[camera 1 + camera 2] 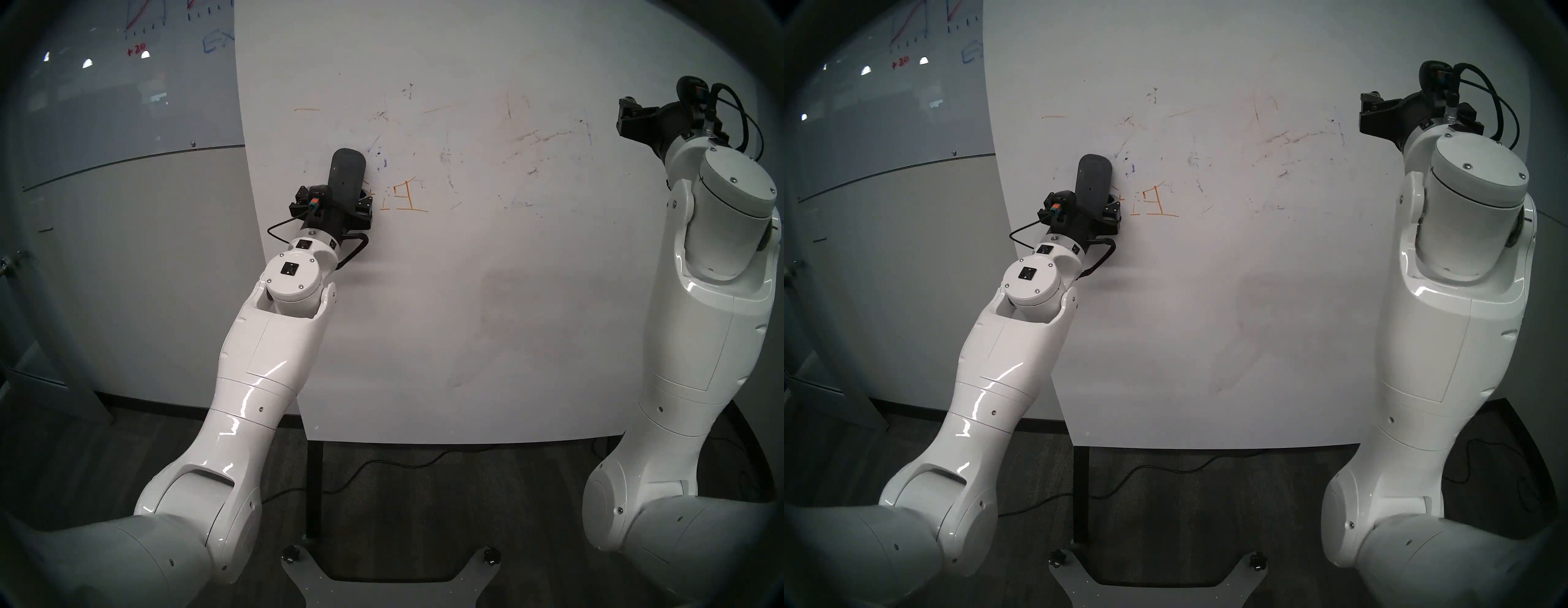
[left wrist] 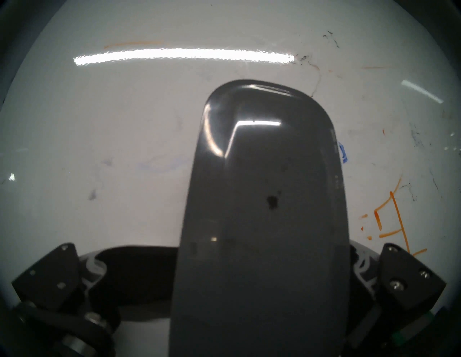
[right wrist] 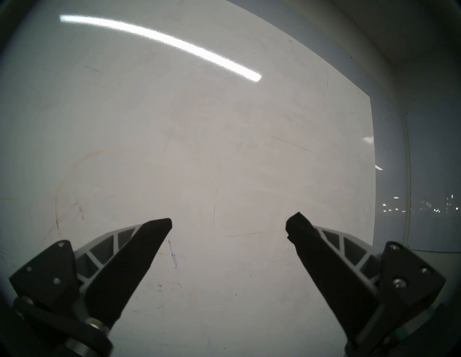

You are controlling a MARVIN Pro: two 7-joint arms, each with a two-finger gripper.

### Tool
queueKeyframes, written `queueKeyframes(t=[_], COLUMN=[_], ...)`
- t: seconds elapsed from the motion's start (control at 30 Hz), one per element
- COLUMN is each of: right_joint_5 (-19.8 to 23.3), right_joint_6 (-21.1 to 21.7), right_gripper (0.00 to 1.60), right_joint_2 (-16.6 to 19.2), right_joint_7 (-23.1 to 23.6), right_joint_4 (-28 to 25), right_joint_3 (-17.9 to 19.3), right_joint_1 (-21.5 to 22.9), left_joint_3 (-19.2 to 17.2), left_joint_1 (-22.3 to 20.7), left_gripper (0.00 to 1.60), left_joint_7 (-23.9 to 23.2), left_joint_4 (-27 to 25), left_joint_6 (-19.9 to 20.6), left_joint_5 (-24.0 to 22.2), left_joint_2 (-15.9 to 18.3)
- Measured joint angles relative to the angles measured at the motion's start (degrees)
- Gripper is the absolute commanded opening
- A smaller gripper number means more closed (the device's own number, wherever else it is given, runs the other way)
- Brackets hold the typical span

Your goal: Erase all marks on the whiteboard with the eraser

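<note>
The whiteboard stands upright in front of me. My left gripper is shut on the lower end of the dark grey eraser, which points up and lies against the board's left part. In the left wrist view the eraser hides the fingertips. Just right of it are orange line marks and blue specks. Black scribbles and faint reddish smudges spread across the middle. My right gripper is open and empty, held up near the board's right edge.
A grey glass board with red and blue graph lines hangs on the wall behind, at the left. Below the whiteboard a black stand post reaches the floor, with a cable beside it and my base plate in front.
</note>
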Motion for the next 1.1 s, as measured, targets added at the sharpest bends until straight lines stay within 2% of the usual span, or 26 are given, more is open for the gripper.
queueKeyframes(t=[0.2, 0.37, 0.63, 1.03, 1.07, 1.1], right_joint_5=[0.10, 0.20, 0.31, 0.56, 0.59, 0.61], right_joint_6=[0.02, 0.04, 0.06, 0.11, 0.11, 0.12], right_gripper=[1.60, 1.60, 1.60, 1.60, 1.60, 1.60], right_joint_2=[0.07, 0.12, 0.20, 0.34, 0.35, 0.36], right_joint_7=[-0.10, -0.17, -0.26, -0.47, -0.49, -0.51], right_joint_4=[0.00, 0.00, 0.00, 0.00, 0.00, 0.00], right_joint_3=[-0.04, -0.06, -0.09, -0.14, -0.15, -0.15], right_joint_1=[0.00, 0.00, 0.00, -0.01, -0.01, -0.01], left_joint_3=[-0.70, -1.09, -1.47, -1.78, -1.78, -1.77], left_joint_1=[0.70, 0.98, 1.01, 0.80, 0.76, 0.73], left_gripper=[0.00, 0.00, 0.00, 0.00, 0.61, 1.60], left_joint_7=[3.23, 5.56, 8.44, 15.18, 15.79, 16.11], left_joint_4=[1.17, 1.39, 1.46, 1.44, 1.42, 1.36], left_joint_6=[-4.95, -6.14, -6.49, -6.40, -6.26, -6.04], left_joint_5=[0.33, -0.34, -0.95, -1.15, -1.08, -1.02], left_joint_2=[-1.83, -3.82, -6.11, -10.61, -10.97, -11.15])
